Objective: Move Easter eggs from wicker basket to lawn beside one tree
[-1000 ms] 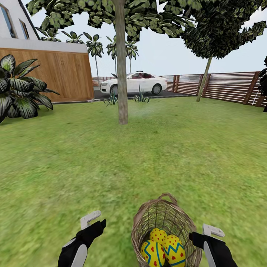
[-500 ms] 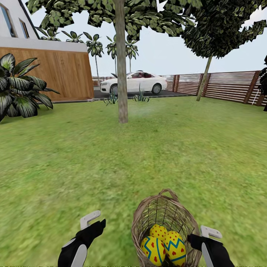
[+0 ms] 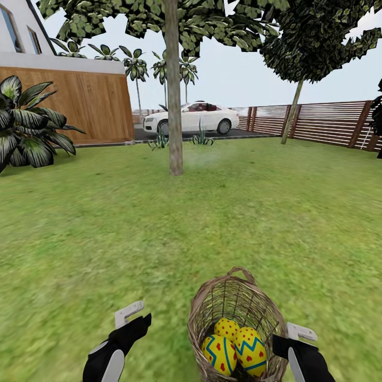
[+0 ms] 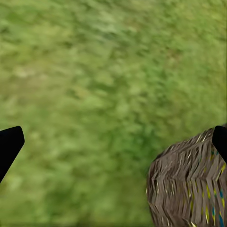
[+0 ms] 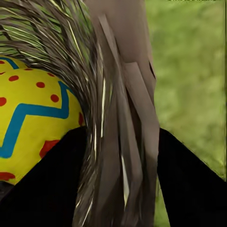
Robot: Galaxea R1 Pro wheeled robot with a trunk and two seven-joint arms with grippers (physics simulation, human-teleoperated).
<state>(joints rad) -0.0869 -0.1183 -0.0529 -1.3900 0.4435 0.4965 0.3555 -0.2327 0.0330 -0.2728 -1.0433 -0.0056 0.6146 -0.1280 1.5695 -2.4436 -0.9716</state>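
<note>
The wicker basket (image 3: 233,300) stands low in the head view, just right of centre, on the lawn (image 3: 159,223). Three Easter eggs lie inside it: one zigzag egg (image 3: 219,354), another zigzag egg (image 3: 250,350) and a spotted egg (image 3: 226,328) behind them. My right gripper (image 3: 289,339) is shut on the basket's right wall; in the right wrist view the woven wall (image 5: 118,118) runs between its fingers (image 5: 47,189), with an egg (image 5: 33,118) beside them. My left gripper (image 3: 132,315) is open to the basket's left, over grass. The tree (image 3: 174,106) stands ahead.
A second, leaning tree (image 3: 292,119) stands by the slatted fence (image 3: 329,122) at the right. A spiky plant (image 3: 29,124) and a wooden wall (image 3: 90,106) are at the left. A white car (image 3: 191,118) is parked beyond the lawn.
The basket with its eggs has shifted a little upward in the head view, but my right gripper has hardly moved. My left gripper has stayed in place.
</note>
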